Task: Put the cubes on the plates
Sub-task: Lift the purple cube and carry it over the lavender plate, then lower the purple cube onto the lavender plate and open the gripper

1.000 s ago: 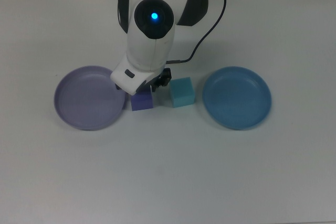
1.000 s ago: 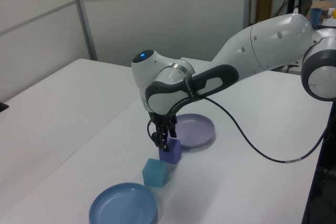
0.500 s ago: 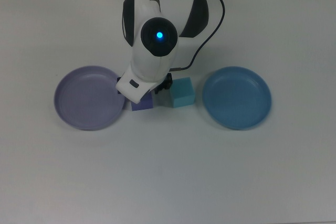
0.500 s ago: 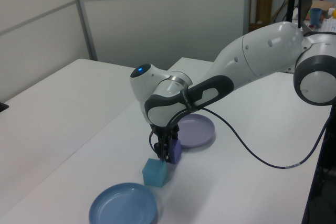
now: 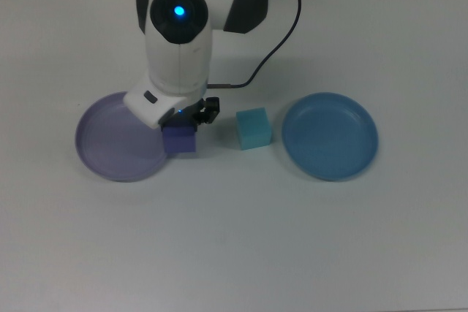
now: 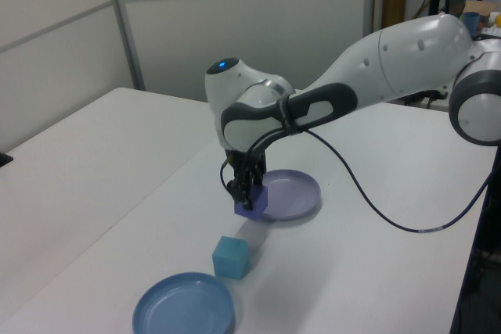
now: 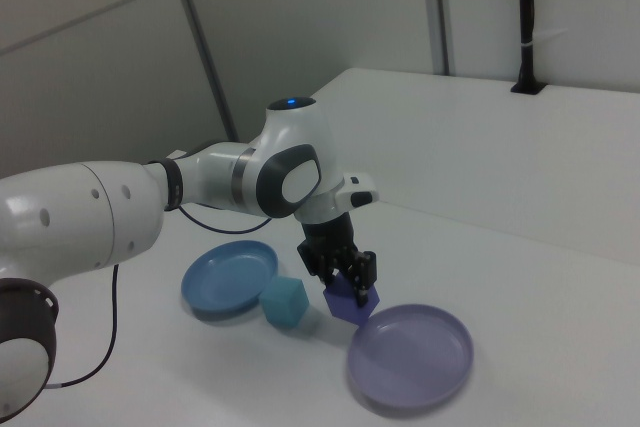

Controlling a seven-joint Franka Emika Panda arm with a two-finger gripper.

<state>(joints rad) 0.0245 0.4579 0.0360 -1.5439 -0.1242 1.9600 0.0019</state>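
Just left of centre in the top view, the tool [image 6: 245, 197] pinches the purple cube [image 5: 179, 139] by its side faces, clear of the bench [image 5: 234, 239] at the lavender plate [image 5: 117, 137] rim; it looks light, squashy foam.

carrier: the tabletop [image 5: 234, 239] bears both plates and one cube; the arm reaches in from the top view's far edge.
left plate [image 5: 117, 137]: toward the top view's left edge, about midway between far and near edges.
right plate [image 5: 330, 137]: toward the top view's right edge, level with the left plate, well apart from it.
resting cube [image 5: 254, 128]: on the tabletop between the plates, nearer the right plate, touching neither.
held cube [image 5: 179, 139]: between the fingers of the gripper [image 6: 244, 195], raised off the tabletop, over the left plate's rim on the side facing the resting cube.
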